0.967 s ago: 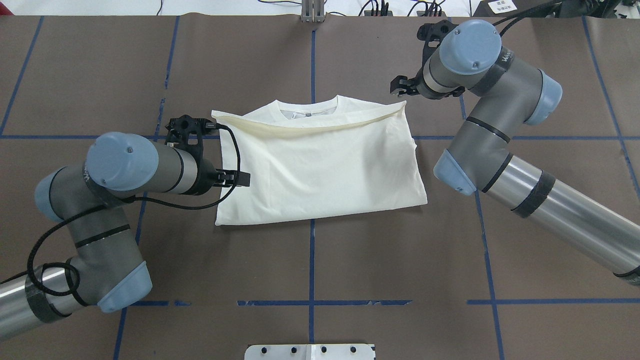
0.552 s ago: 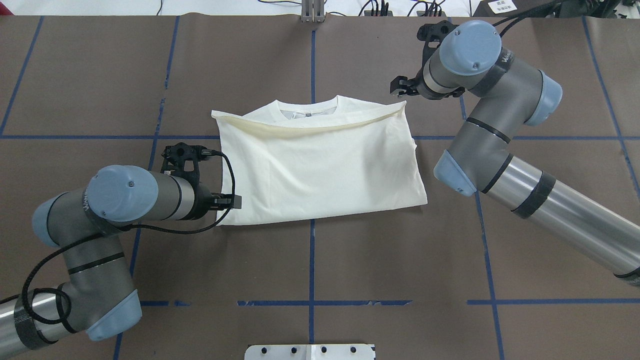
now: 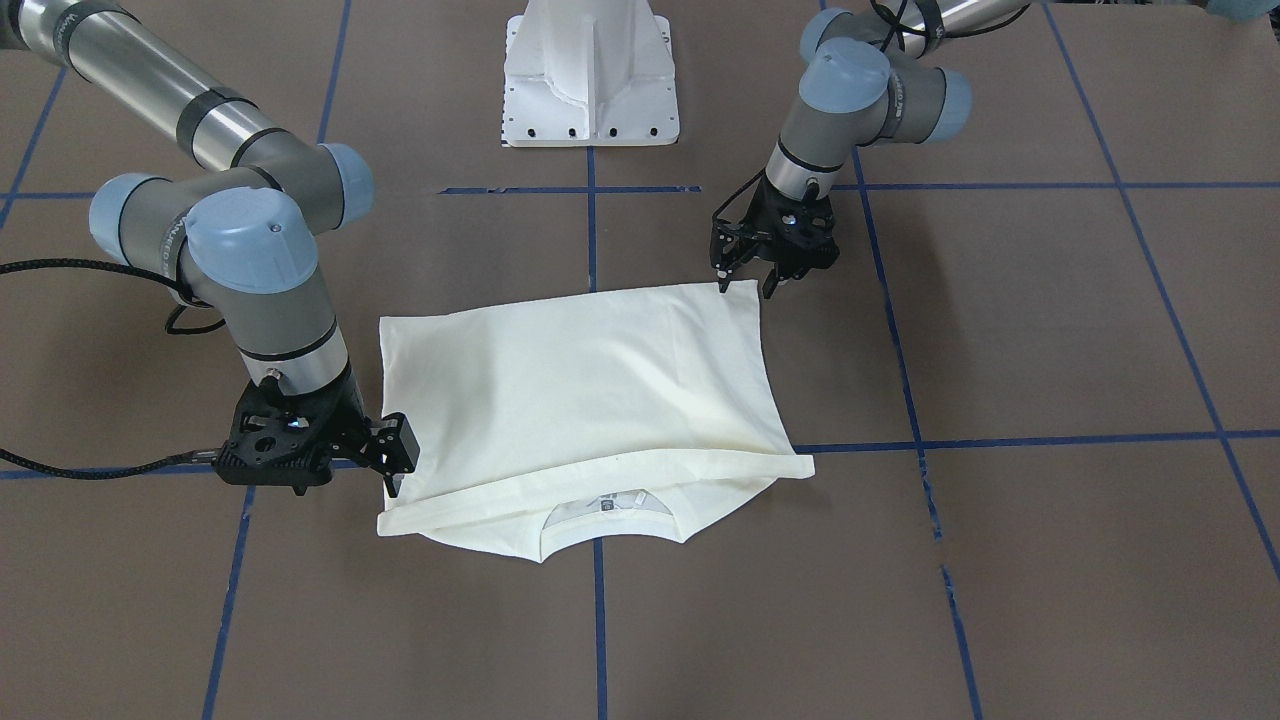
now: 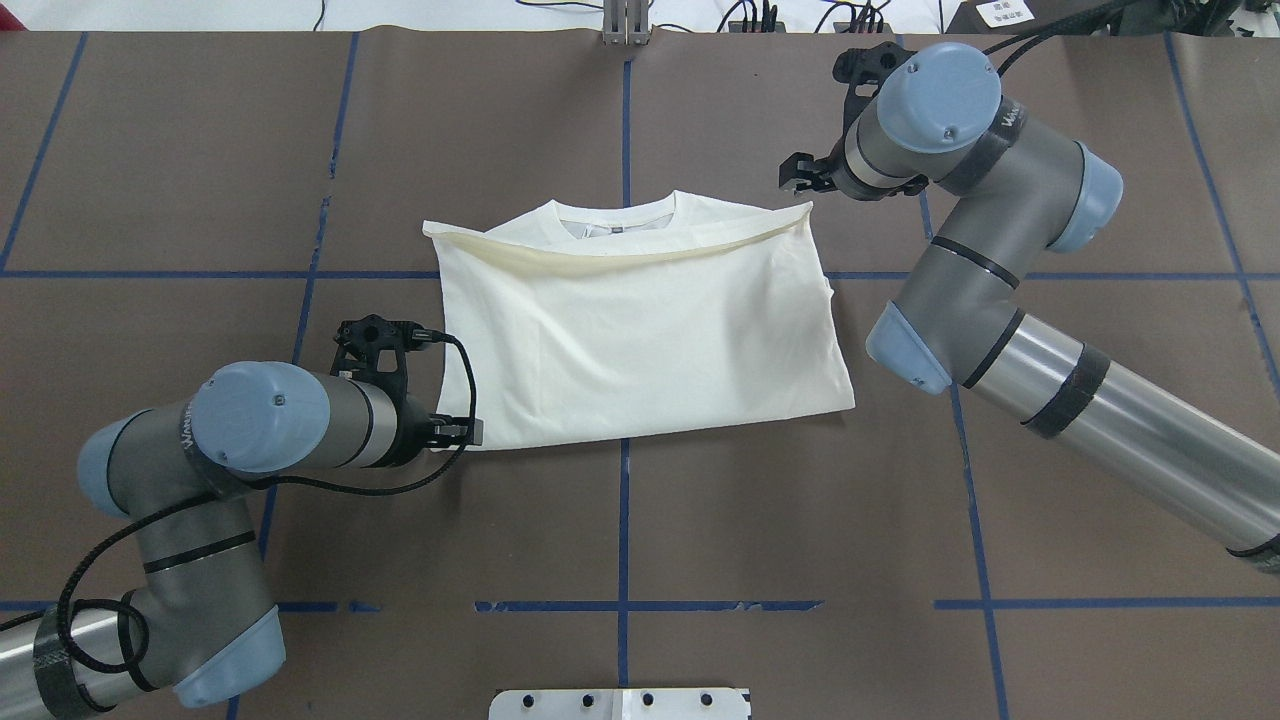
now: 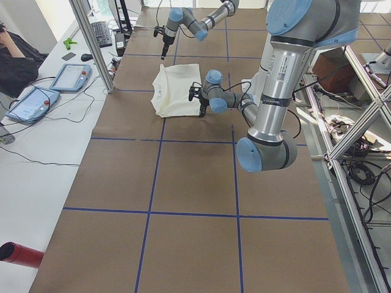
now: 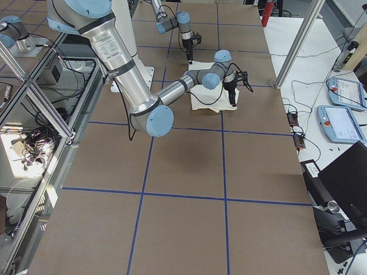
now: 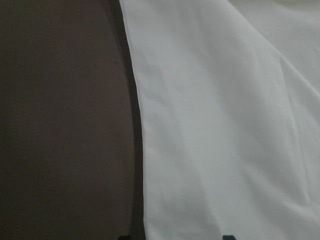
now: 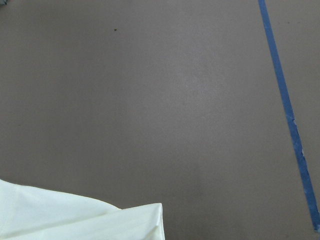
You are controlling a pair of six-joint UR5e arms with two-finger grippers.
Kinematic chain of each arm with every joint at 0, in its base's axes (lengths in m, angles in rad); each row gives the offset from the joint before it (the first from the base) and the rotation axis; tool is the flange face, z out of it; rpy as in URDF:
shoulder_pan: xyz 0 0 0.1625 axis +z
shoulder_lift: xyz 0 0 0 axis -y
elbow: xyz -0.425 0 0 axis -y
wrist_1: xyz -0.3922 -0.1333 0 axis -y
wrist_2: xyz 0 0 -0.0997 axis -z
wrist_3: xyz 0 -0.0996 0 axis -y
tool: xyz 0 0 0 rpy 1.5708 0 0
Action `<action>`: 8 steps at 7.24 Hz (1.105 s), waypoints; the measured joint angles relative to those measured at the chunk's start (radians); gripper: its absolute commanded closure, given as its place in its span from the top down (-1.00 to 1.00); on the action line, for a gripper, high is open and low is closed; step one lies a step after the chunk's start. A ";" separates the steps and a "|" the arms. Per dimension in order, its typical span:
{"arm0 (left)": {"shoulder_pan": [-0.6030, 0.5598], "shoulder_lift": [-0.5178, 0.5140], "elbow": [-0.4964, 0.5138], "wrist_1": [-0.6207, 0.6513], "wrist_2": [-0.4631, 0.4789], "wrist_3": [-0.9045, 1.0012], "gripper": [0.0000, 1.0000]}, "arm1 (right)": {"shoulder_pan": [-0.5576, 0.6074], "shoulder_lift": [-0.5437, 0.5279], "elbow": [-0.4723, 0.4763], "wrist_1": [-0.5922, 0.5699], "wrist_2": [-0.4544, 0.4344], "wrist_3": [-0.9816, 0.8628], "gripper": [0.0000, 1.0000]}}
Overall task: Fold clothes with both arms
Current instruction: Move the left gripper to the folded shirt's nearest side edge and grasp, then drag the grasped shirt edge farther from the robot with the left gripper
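The T-shirt (image 4: 640, 340) lies mid-tabletop (image 4: 760, 520), folded over with its collar (image 4: 617, 215) showing, further folds probably remaining; the left pincer (image 4: 462, 432) straddles its near corner, jaws spread, and the right pincer (image 4: 797, 175) hangs parted and empty beside the far corner.

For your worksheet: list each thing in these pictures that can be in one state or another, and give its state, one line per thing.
T-shirt: folded over once, lying flat on the table, plain side up, collar showing beyond the hem.
left gripper: open, at the shirt's corner nearest the robot on its left, clamping nothing.
right gripper: open, just beyond the shirt's far corner on the robot's right, holding nothing.
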 measured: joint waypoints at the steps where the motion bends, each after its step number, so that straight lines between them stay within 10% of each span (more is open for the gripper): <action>1: 0.006 0.000 0.001 0.000 0.000 0.000 0.18 | -0.001 -0.002 -0.001 0.000 -0.001 -0.002 1.00; 2: 0.008 0.000 0.003 0.000 0.000 0.000 0.16 | -0.001 -0.003 -0.001 0.000 -0.001 -0.005 1.00; 5: 0.014 0.001 0.006 0.000 0.001 0.000 -1.00 | -0.002 -0.005 -0.002 0.000 -0.001 -0.009 1.00; 8: 0.015 0.004 0.003 0.002 0.021 0.006 -1.00 | -0.005 -0.007 -0.004 0.000 -0.001 -0.009 1.00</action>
